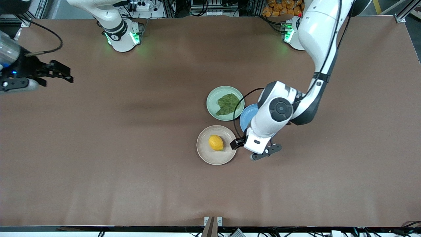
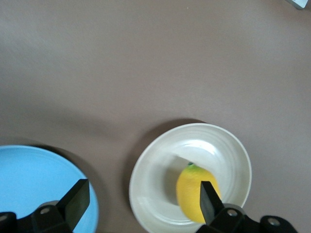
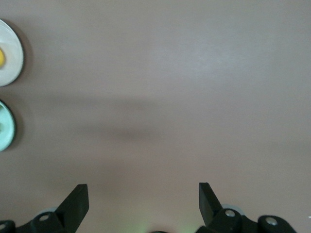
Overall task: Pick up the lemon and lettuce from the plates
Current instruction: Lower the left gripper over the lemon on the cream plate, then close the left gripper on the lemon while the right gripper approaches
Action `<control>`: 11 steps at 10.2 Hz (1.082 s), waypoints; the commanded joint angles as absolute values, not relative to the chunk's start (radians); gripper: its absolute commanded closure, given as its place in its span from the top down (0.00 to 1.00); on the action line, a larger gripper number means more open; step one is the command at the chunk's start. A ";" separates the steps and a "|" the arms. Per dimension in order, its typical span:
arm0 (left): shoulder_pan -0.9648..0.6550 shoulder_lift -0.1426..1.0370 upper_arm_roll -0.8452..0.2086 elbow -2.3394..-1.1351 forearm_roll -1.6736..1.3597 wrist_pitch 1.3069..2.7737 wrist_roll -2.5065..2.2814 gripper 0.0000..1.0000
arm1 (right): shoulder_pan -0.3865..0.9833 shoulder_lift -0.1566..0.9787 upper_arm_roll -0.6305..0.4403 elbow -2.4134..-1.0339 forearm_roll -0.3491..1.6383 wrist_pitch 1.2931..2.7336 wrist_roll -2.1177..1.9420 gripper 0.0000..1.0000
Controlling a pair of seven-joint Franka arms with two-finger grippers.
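Observation:
The yellow lemon lies on the beige-cream plate. The dark green lettuce lies flat on the mint green plate, which is farther from the front camera. My left gripper is open and empty above the beige plate's edge, toward the left arm's end. In the left wrist view the left gripper has one finger over the lemon on its plate. My right gripper is open and empty, moving over bare table at the right arm's end; the right wrist view shows the same.
A blue plate sits beside both plates, partly hidden under the left arm; it also shows in the left wrist view. The right wrist view catches the beige plate's edge and the mint plate's edge. Brown table surrounds them.

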State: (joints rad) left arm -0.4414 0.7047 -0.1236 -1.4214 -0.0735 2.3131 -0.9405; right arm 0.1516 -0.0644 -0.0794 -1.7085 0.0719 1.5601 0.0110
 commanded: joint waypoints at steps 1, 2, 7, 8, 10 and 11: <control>-0.485 0.761 -0.112 -1.387 -0.095 2.412 -1.102 1.00 | 0.160 -0.052 0.081 -1.723 0.084 1.618 0.270 1.00; -0.495 0.775 -0.112 -1.387 -0.095 2.452 -1.173 1.00 | 0.178 -0.031 0.137 -1.721 0.083 1.644 0.364 1.00; -0.566 0.836 -0.112 -1.391 -0.095 2.513 -1.350 1.00 | 0.372 0.099 0.181 -1.721 0.080 1.807 0.661 1.00; -0.572 0.854 -0.112 -1.391 -0.095 2.513 -1.348 1.00 | 0.391 0.119 0.181 -1.721 0.075 1.833 0.696 1.00; -0.592 0.874 -0.112 -1.391 -0.095 2.513 -1.348 1.00 | 0.406 0.136 0.181 -1.721 0.068 1.839 0.703 1.00; -0.594 0.877 -0.112 -1.391 -0.095 2.514 -1.347 1.00 | 0.417 0.147 0.181 -1.721 0.067 1.856 0.715 1.00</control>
State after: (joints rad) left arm -0.5775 0.8587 -0.1245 -1.4163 -0.0739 2.5040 -1.3362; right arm 0.4048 0.1385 0.1847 -1.7271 0.0753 1.8412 0.6842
